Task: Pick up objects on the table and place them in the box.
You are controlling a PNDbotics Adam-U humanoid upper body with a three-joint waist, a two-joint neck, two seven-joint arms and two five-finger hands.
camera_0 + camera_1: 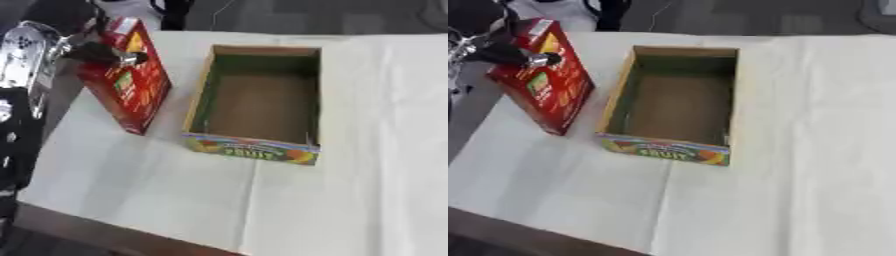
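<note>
A tall red packet (133, 85) with yellow and green print stands tilted on the white table, left of the box. My left hand (103, 51) comes in from the upper left, its dark fingers (518, 56) curled over the packet's upper part. The open cardboard box (260, 148) with a coloured fruit print on its front wall sits in the middle of the table, and I see only its bare brown floor inside. The right hand shows in no view.
A white cloth (367, 200) covers the table. The table's near edge (114, 235) runs along the lower left, its left edge lies just beyond the packet. My silver and black left arm (24, 60) fills the left margin.
</note>
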